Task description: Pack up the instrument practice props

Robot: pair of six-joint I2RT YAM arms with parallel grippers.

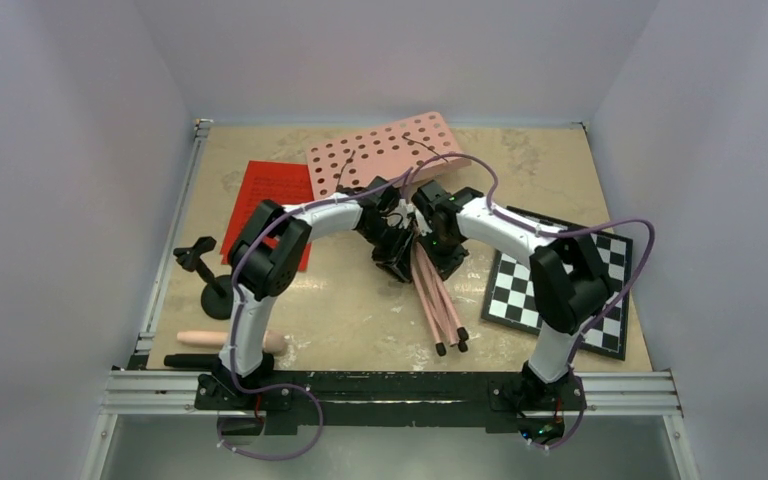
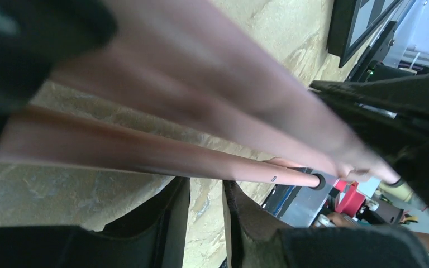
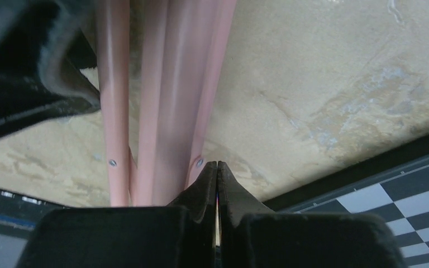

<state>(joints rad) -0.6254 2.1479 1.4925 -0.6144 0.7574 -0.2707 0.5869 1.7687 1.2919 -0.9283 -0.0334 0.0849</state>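
Note:
The pink music stand lies on the table with its perforated desk (image 1: 385,150) at the back and its folded tripod legs (image 1: 438,300) pointing toward me. Both grippers are over the stand's middle. My left gripper (image 1: 392,255) (image 2: 206,187) shows a narrow gap with only table seen through it, and a pink leg (image 2: 201,164) crosses just past its fingertips. My right gripper (image 1: 440,250) (image 3: 217,166) is shut on nothing, its tips just right of the pink legs (image 3: 167,100). The red sheet-music pages (image 1: 272,195) lie at the back left. The black round base (image 1: 215,290), pink rod (image 1: 230,340) and black microphone (image 1: 185,360) lie at the near left.
A black-and-white checkerboard (image 1: 560,290) (image 3: 408,206) lies to the right of the tripod legs. White walls close in the table on three sides, and a metal rail (image 1: 390,392) runs along the near edge.

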